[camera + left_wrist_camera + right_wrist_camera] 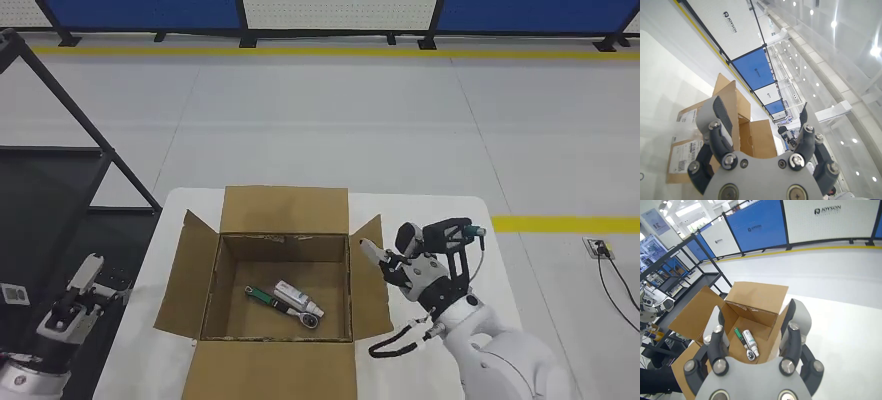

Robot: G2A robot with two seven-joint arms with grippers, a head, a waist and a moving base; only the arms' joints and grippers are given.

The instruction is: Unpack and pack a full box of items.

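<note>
An open cardboard box point(285, 208) stands in the middle of the white table, all flaps folded out. On its floor lie a ratchet wrench point(264, 296) with a green handle and a small white bottle point(297, 296), side by side. My right gripper point(380, 258) hangs open and empty just outside the box's right flap; its wrist view looks down into the box point(745, 313) at the wrench point(738, 333) and the bottle point(749, 338) between the fingers point(797, 313). My left gripper point(88, 275) is open and empty off the table's left edge, the box point(745, 130) beyond it.
The table point(440, 215) has bare white surface to the right of the box and to the left of it. A black metal rack point(60, 190) stands close to the table's left side. Blue and white fence panels point(757, 228) line the far floor.
</note>
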